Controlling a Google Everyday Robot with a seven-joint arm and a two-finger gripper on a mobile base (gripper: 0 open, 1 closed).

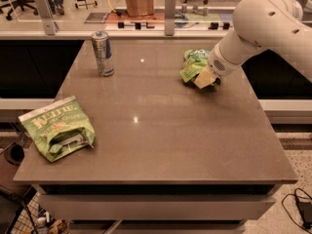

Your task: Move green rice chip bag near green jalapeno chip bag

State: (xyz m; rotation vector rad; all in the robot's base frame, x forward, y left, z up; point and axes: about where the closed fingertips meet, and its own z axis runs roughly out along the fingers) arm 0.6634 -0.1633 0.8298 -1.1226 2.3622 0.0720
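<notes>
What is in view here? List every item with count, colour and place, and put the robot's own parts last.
small glossy rice chip bag: one, bright green with a dark oval logo, far right of the table, against the pincer
larger flat jalapeno chip bag with white "Kettle" lettering: one, light green, near left corner
tall metal drink can: one, silver and blue, upright, far left
flat tabletop: one, grey-brown, carries all three
cardboard box: one, brown, on the counter beyond
robot arm: one, white, reaching in from the right
pincer: one, at the rice chip bag's lower right side
</notes>
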